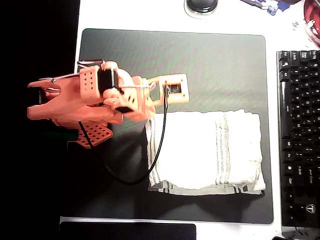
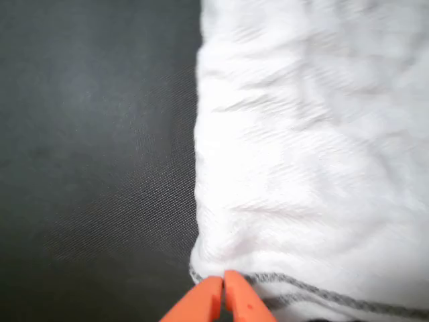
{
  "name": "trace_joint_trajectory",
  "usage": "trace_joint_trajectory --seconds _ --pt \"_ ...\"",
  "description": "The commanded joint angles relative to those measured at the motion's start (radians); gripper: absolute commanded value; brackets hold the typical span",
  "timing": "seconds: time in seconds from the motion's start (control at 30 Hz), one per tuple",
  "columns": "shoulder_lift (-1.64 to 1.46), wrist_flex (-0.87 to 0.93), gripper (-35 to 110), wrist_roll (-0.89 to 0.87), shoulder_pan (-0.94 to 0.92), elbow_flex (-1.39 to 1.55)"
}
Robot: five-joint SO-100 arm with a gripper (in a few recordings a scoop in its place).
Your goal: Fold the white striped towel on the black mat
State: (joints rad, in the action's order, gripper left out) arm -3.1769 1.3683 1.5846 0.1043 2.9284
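the white striped towel [image 1: 207, 150] lies folded at the lower right of the black mat [image 1: 200, 65] in the overhead view, with a keyboard [image 1: 299, 135] on the worktop at the right edge. in the wrist view the orange gripper [image 2: 223, 287] has its fingertips pressed together at the towel's lower left corner, though i cannot tell whether any cloth is caught between them

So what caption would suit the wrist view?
Orange gripper, jaws together, at the white striped towel's corner on the black mat.

White table [image 1: 150, 15] — black mat [image 1: 210, 65]; keyboard [image 1: 299, 135]
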Motion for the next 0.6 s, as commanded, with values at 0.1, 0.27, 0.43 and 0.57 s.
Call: trace_joint_trajectory --seconds 0.1,0.27,0.43,0.57 --pt "-0.156 -0.077 0 0.003 -0.017 0.133" --pt "-0.179 -0.095 0 0.037 -0.052 0.201" --pt "-0.183 -0.074 0 0.032 -0.061 0.229" --pt "-0.183 -0.034 0 0.037 -0.063 0.230"
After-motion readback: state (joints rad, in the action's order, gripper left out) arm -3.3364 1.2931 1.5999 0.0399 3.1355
